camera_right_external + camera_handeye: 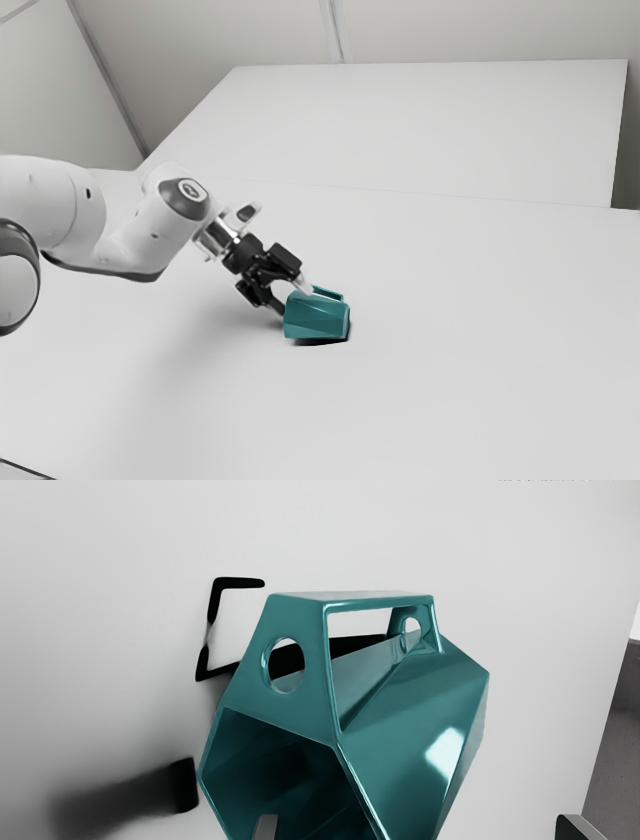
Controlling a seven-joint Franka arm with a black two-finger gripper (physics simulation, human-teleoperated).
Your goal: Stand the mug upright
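Note:
The teal faceted mug [317, 317] lies on its side on the pale table, its mouth toward my gripper [293, 297] and its handle on the upper side. In the wrist view the mug [400, 700] presents its dark open mouth and a squared handle with round holes. My gripper [419, 827] stands open at the mouth end: one fingertip [266, 827] overlaps the mouth, while the other is out past the mug's side wall, apart from it. Whether the first fingertip is inside the mug or just in front of it, I cannot tell.
The white table [450, 400] spreads around the mug, with a large pale panel [430, 120] behind it. In the wrist view, dark shadows of the handle and a finger fall on the table, and a grey surface [612, 760] lies beyond its edge.

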